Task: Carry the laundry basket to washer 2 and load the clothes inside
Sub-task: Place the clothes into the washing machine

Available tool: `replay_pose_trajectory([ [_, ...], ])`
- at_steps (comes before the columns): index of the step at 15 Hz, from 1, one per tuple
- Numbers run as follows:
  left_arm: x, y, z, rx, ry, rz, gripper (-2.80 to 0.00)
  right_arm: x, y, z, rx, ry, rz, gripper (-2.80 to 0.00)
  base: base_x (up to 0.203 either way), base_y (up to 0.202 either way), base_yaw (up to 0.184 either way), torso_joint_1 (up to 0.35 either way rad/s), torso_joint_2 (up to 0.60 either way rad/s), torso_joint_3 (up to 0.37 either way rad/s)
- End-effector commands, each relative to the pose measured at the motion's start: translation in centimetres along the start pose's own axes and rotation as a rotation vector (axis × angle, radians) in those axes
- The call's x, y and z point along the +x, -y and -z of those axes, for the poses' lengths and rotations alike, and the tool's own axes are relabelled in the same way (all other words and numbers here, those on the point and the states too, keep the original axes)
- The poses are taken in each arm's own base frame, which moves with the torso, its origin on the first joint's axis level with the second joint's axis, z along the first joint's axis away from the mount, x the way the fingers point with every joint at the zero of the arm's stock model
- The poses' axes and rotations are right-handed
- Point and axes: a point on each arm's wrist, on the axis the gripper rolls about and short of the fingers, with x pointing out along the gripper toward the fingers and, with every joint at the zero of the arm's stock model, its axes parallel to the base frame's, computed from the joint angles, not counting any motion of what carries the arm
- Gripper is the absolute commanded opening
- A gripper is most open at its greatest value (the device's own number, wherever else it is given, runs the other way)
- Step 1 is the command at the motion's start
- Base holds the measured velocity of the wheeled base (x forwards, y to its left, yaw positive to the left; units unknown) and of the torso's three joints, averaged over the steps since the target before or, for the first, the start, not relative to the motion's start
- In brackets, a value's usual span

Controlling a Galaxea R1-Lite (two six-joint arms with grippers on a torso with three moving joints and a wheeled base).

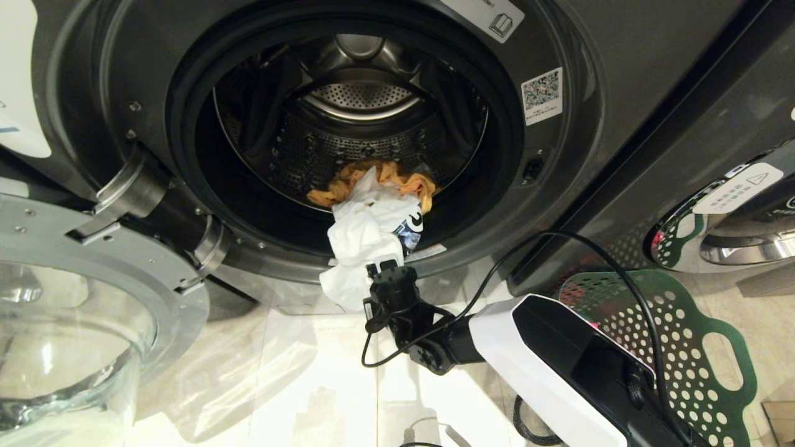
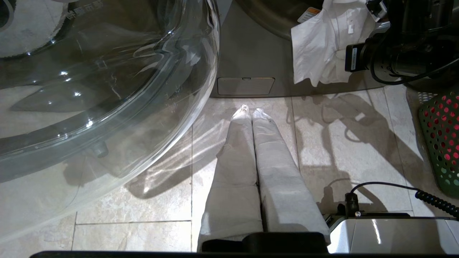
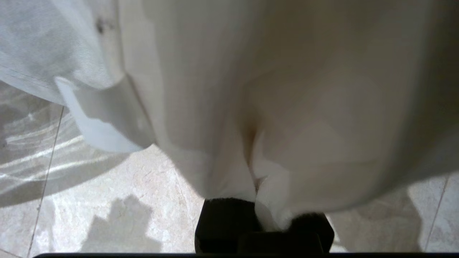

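While the clear glass washer door (image 1: 68,347) hangs swung open on the far left, its chrome hinge arm (image 1: 133,192) ties it to the dark grey front-load washer (image 1: 559,167), which fills most of the head view. No digit label shows, so which washer this is can't be told from here. The left gripper (image 2: 250,111) sits parked low over the pale floor tiles (image 2: 150,208), its two cloth-wrapped fingers (image 2: 236,157) pressed flat together with nothing between them.

Moving toward the middle, a crumpled yellow-orange garment (image 1: 372,180) lies on the bottom of the perforated steel drum (image 1: 360,99). A white garment with a dark print (image 1: 366,242) is draped half in, half out: its upper part rests on the orange one, the rest spills over the door seal and hangs down in front of the washer. The right gripper (image 1: 385,270) is right at that hanging part, just below the opening, and the right wrist view shows it pinched shut on a fold of the white fabric.

Further right, the dark green perforated plastic laundry basket (image 1: 689,347) stands on the floor beside the washer, partly hidden behind the white right arm (image 1: 546,360), with something red-pink (image 2: 446,143) visible through its holes.
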Motion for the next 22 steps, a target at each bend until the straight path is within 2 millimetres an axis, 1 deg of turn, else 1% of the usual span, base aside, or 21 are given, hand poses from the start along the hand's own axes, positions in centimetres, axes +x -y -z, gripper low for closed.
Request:
replay_pose_trajectory([
  [1,0.0,0.0,0.0,0.000,0.000,0.000,-2.80,-0.6,0.0,-1.1,0.007,0.009,0.001,-2.80,0.000,0.000,0.000,0.000,0.00,0.000],
  [3,0.0,0.0,0.0,0.000,0.000,0.000,-2.80,-1.1,0.1,-1.4,0.006,0.000,0.000,-2.80,0.000,0.000,0.000,0.000,0.00,0.000],
  [5,0.0,0.0,0.0,0.000,0.000,0.000,-2.80,-2.3,0.3,-2.2,0.002,-0.011,-0.002,-2.80,0.000,0.000,0.000,0.000,0.00,0.000],
  [7,0.0,0.0,0.0,0.000,0.000,0.000,-2.80,-4.2,0.1,-4.3,0.012,0.005,-0.016,-2.80,0.000,0.000,0.000,0.000,0.00,0.000],
  [8,0.0,0.0,0.0,0.000,0.000,0.000,-2.80,-5.3,-0.2,-5.5,0.021,0.026,-0.013,-2.80,0.000,0.000,0.000,0.000,0.00,0.000],
  [9,0.0,0.0,0.0,0.000,0.000,0.000,-2.80,-6.0,-0.6,-6.4,0.031,0.051,0.013,-2.80,0.000,0.000,0.000,0.000,0.00,0.000],
  [12,0.0,0.0,0.0,0.000,0.000,0.000,-2.80,-6.0,-1.3,-9.6,0.089,0.176,0.014,-2.80,0.000,0.000,0.000,0.000,0.00,0.000],
  [13,0.0,0.0,0.0,0.000,0.000,0.000,-2.80,-5.9,-1.3,-10.9,0.106,0.225,0.014,-2.80,0.000,0.000,0.000,0.000,0.00,0.000],
  [14,0.0,0.0,0.0,0.000,0.000,0.000,-2.80,-5.6,-0.8,-11.8,0.090,0.271,0.028,-2.80,0.000,0.000,0.000,0.000,0.00,0.000],
  [16,0.0,0.0,0.0,0.000,0.000,0.000,-2.80,-5.3,0.1,-12.8,0.072,0.397,0.044,-2.80,0.000,0.000,0.000,0.000,0.00,0.000],
  [19,0.0,0.0,0.0,0.000,0.000,0.000,-2.80,-5.6,1.0,-14.2,0.037,0.594,0.042,-2.80,0.000,0.000,0.000,0.000,0.00,0.000],
  [22,0.0,0.0,0.0,0.000,0.000,0.000,-2.80,-5.8,2.3,-15.0,-0.070,0.782,0.024,-2.80,0.000,0.000,0.000,0.000,0.00,0.000],
])
